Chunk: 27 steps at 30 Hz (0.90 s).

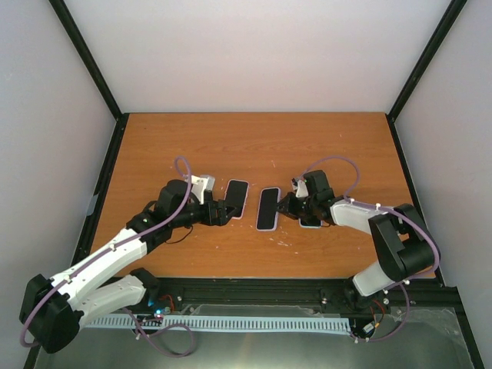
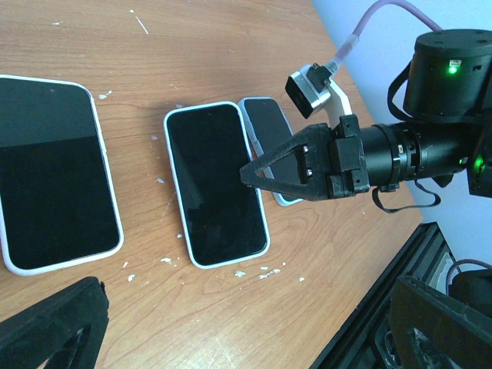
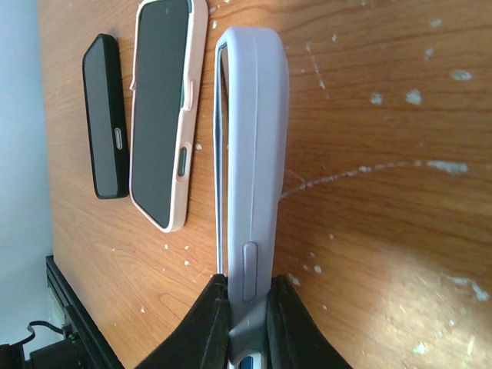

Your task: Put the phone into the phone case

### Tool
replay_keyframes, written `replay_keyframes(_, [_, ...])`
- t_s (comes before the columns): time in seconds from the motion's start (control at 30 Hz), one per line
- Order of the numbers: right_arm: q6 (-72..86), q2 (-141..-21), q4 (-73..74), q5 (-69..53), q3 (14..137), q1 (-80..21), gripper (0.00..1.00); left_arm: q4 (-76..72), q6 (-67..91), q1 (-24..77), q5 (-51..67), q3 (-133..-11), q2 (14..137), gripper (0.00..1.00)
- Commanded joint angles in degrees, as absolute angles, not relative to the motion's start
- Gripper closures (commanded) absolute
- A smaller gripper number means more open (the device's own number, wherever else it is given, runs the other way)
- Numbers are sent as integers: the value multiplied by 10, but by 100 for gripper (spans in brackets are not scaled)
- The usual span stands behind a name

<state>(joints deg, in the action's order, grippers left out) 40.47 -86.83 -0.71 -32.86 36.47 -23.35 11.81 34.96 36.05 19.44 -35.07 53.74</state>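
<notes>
My right gripper (image 1: 296,206) is shut on the long edge of a lavender phone case (image 3: 250,154), its fingers (image 3: 211,307) pinching front and back. A thin dark slab shows along the case's open face. In the left wrist view this case (image 2: 265,123) lies low by the table at the right gripper's fingertips. A light-rimmed phone (image 1: 267,208) lies flat just right of it, screen up (image 2: 215,184). My left gripper (image 1: 223,211) is open wide and empty above the table (image 2: 246,307).
Another dark phone (image 1: 237,198) with a thin light rim lies flat further left (image 2: 54,173), under the left gripper's nose. White crumbs (image 2: 261,270) dot the wooden table (image 1: 254,146). A black rail (image 1: 254,288) runs along the near edge.
</notes>
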Motion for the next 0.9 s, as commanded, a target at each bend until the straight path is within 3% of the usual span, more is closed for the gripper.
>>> replay_keyframes(0.0, [388, -897, -50, -363, 398, -224, 97, 132, 332, 360, 184, -362, 526, 0])
replay_keyframes(0.1, [389, -918, -51, -365, 404, -218, 94, 132, 336, 360, 181, -357, 521, 0])
replay_keyframes(0.3, [369, -922, 3, -335, 426, -213, 78, 138, 345, 360, 176, -359, 516, 1])
replay_keyframes(0.5, [354, -868, 74, -299, 434, -212, 45, 157, 350, 359, 148, -374, 513, 1])
replay_keyframes(0.67, [340, -794, 134, -272, 426, -211, 28, 172, 375, 359, 96, -386, 511, 1])
replay_keyframes(0.8, [334, -718, 173, -273, 417, -211, 2, 192, 397, 359, 65, -403, 514, 1])
replay_keyframes(0.87, [330, -669, 206, -256, 418, -212, 0, 201, 400, 360, 53, -412, 512, 1])
